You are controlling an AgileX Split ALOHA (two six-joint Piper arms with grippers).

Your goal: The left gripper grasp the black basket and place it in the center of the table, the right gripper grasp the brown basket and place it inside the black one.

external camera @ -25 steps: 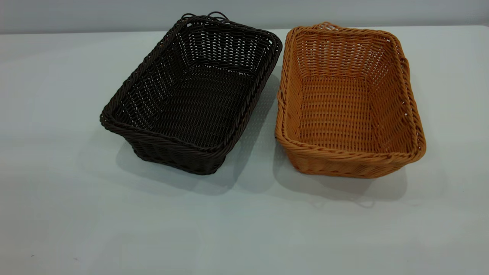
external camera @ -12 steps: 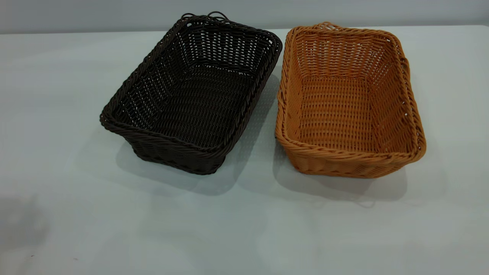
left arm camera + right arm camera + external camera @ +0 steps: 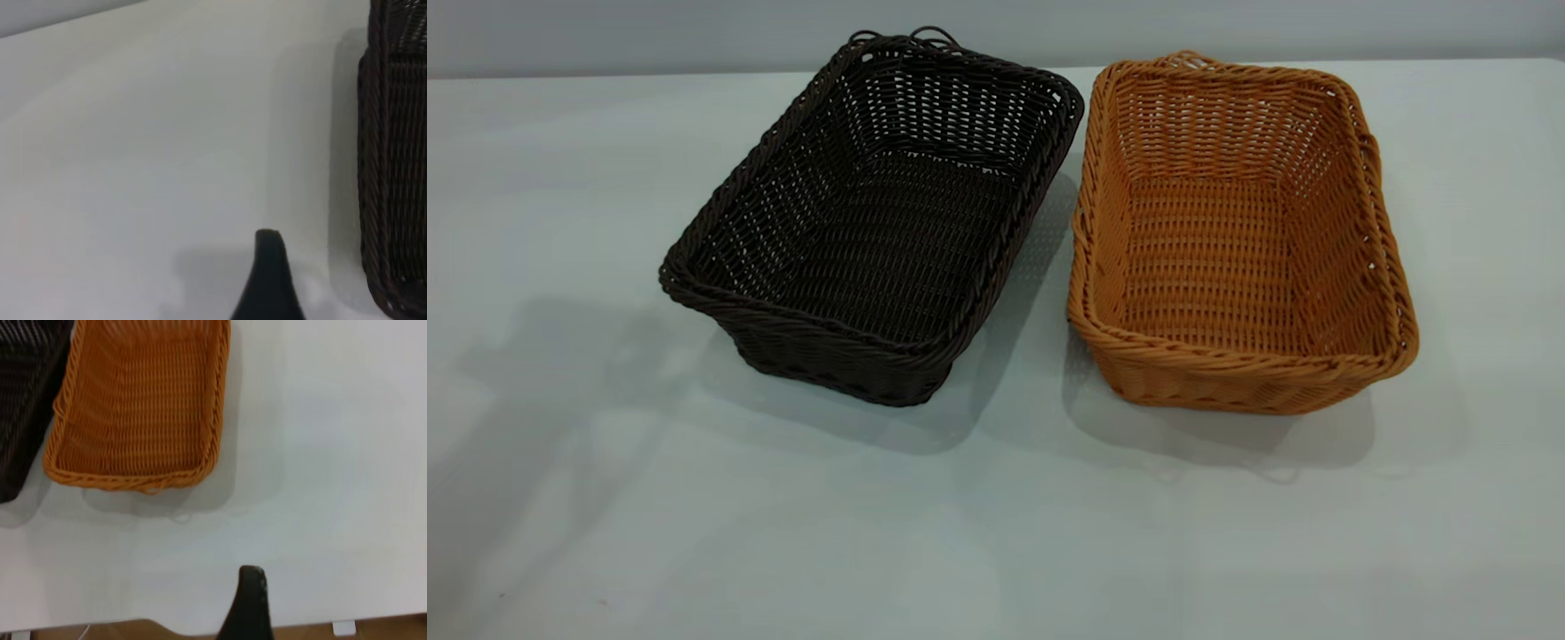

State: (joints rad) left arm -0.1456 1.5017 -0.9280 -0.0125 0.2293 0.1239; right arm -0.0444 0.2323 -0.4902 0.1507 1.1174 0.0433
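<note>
While neither arm shows in the exterior view, you have both baskets standing upright on the table [image 3: 587,524], side by side. The black basket [image 3: 871,222] sits at that view's left, angled, its far corner just beside the brown basket [image 3: 1236,240] at the right; a narrow strip of tabletop widens between them toward the near side. Both baskets hold nothing; only woven floor and walls show inside. Small loop handles show at the far rim of each.

In the left wrist view, one dark fingertip [image 3: 268,280] of the left gripper hangs over bare tabletop, near the black basket's outer wall but apart from it. In the right wrist view, one fingertip [image 3: 248,603] of the right gripper sits over the table's near edge, well apart from the brown basket. With one finger visible on each, you cannot tell whether either gripper is spread or closed.
</note>
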